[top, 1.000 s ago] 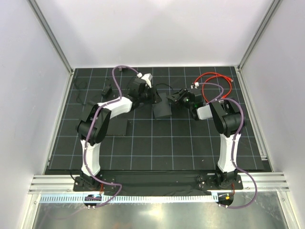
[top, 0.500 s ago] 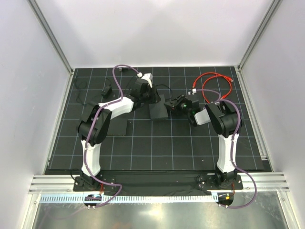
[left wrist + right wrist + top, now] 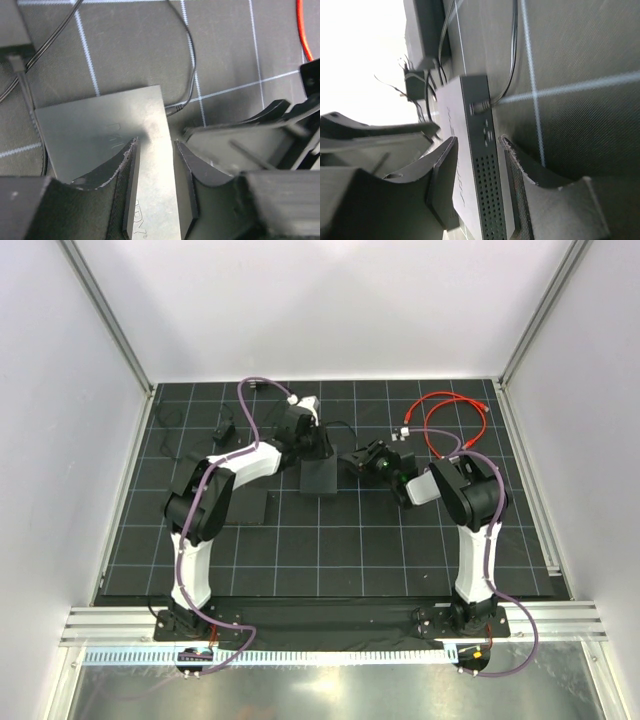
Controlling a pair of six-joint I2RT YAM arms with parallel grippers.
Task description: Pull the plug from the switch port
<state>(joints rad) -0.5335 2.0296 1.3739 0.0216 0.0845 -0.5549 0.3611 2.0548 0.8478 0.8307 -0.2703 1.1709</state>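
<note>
The left gripper (image 3: 155, 144) hangs parted over the lid of the one flat black switch box (image 3: 95, 130), while the right gripper (image 3: 479, 142) straddles its vented edge, grip impossible to tell, just short of the one small black plug (image 3: 480, 106) seated in the box's side, with one thin red cable (image 3: 455, 420) behind on the black gridded bench (image 3: 350, 540).

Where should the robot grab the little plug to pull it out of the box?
I'd pinch the plug by its short body, right where it meets the switch, not the thin cable. It sticks straight out of the side wall, so come from that side, straddle it, and pull straight away.
</note>
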